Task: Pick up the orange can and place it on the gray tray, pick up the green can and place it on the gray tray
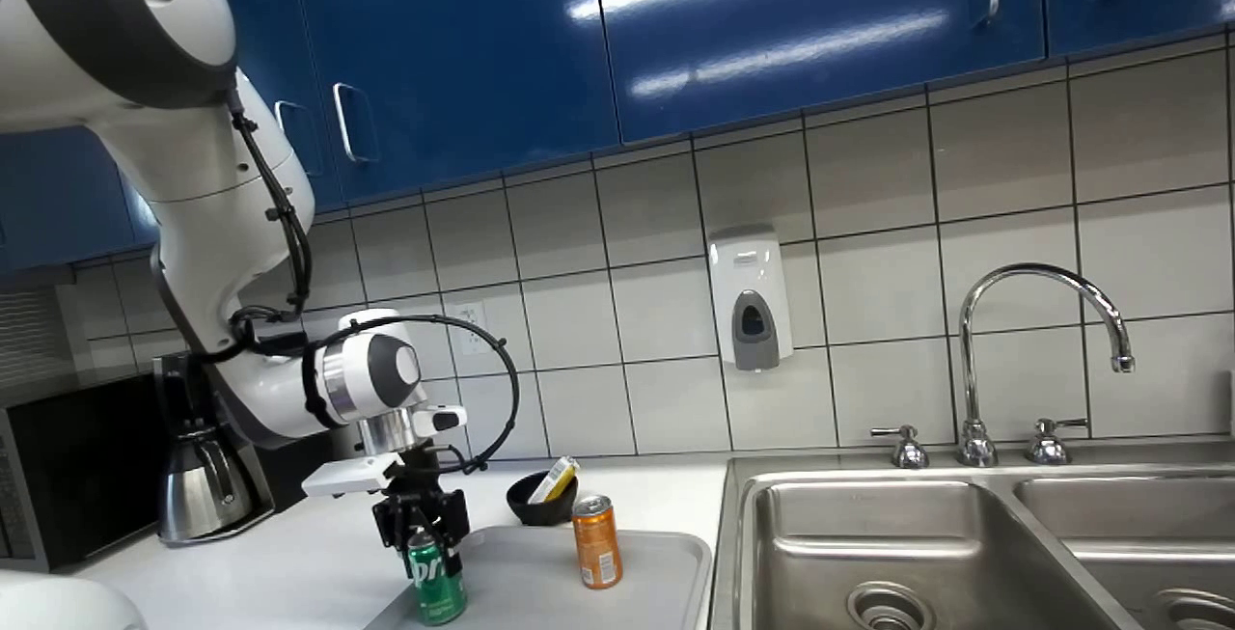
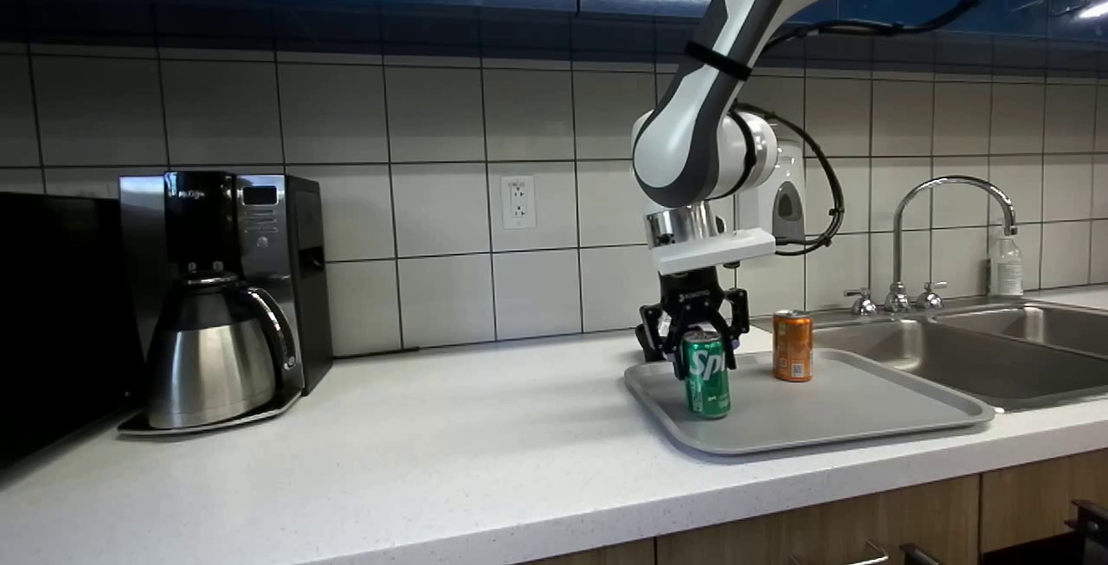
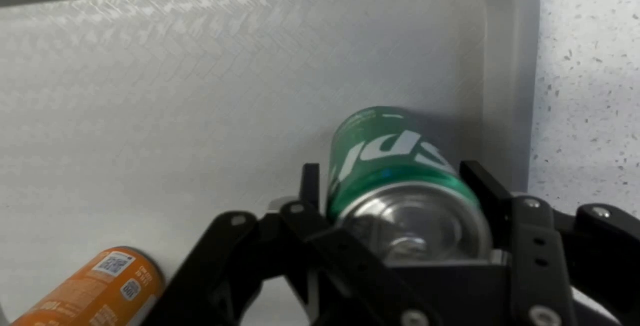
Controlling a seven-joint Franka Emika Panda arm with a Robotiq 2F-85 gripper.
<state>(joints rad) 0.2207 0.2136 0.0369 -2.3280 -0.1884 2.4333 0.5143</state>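
white letters [image 3: 407, 141] "Spr" on the green can [image 3: 400, 181], upside down in my wrist view, a square code [image 3: 113, 263] and a small mark [image 3: 130, 289], which I read as "100", on the orange can [image 3: 85, 296], lettering [image 2: 199, 194] on the coffee maker [image 2: 203, 227] too small for me

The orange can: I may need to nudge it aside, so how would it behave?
The orange can would probably tip if pushed near its top: it stands upright and is taller than wide. Toppled, its round side would likely let it roll, though the gray tray has a raised rim. The can's smooth, shiny surface may be slippery.
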